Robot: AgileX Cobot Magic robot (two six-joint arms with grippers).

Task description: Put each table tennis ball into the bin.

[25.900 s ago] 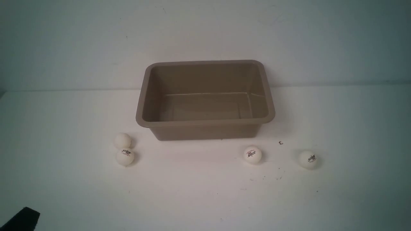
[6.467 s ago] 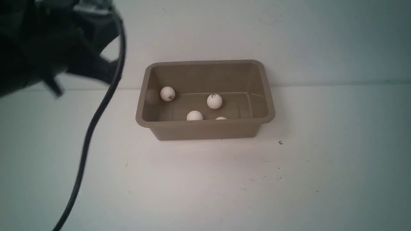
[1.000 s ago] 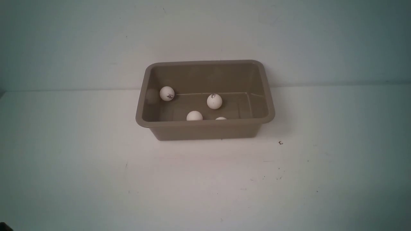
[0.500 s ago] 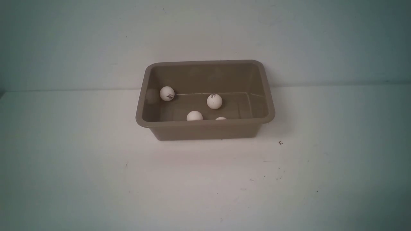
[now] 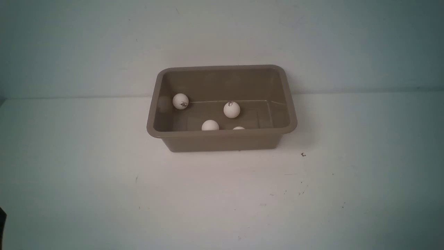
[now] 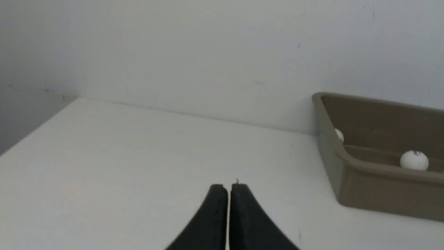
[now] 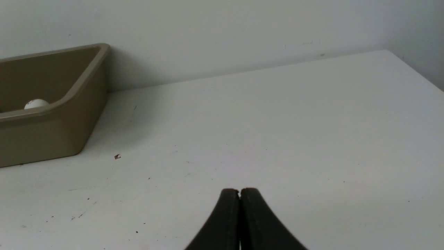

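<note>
Balls: four small matte white table tennis balls (image 5: 231, 109) are lying inside the bin; the nearest one (image 5: 238, 128) is mostly hiding behind the front wall, probably resting against it.
Bin: the rectangular taupe plastic tub (image 5: 222, 136) is sitting on the white table (image 5: 222, 201), near the back wall.
Left gripper (image 6: 228, 188): black fingers are pressing together, holding nothing, well apart from the tub.
Right gripper (image 7: 239, 192): fingers are likewise meeting, gripping nothing, above bare tabletop.

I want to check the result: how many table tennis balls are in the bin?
4, all inside the bin: far-left corner, middle, near wall, and one mostly hidden behind the near rim.
</note>
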